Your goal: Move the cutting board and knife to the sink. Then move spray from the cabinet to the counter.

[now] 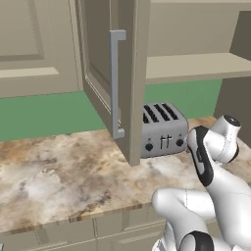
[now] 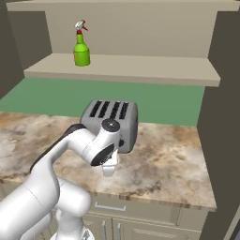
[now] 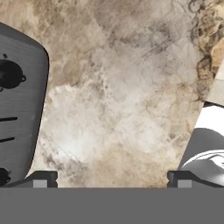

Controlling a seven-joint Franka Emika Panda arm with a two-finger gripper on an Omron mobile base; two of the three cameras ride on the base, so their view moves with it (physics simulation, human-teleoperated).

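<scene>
The green spray [image 2: 81, 50] with its white trigger head stands upright on the inner shelf [image 2: 140, 69] of the open cabinet [image 1: 128, 73], at the shelf's left end. My gripper [image 3: 111, 179] points straight down at the marbled counter [image 3: 122, 100], low over it and just in front of the toaster. Its fingertips [image 3: 43, 178] stand wide apart, open, with nothing between them. The arm's wrist [image 2: 108, 140] sits far below the spray and a little to its right. The cutting board, knife and sink are out of view.
A silver four-slot toaster [image 2: 112, 119] stands on the counter under the shelf, right behind my hand; its knobbed front [image 3: 17, 109] shows in the hand view. The cabinet door [image 1: 110, 78] with its grey bar handle [image 1: 116, 83] swings out over the counter, left of the toaster.
</scene>
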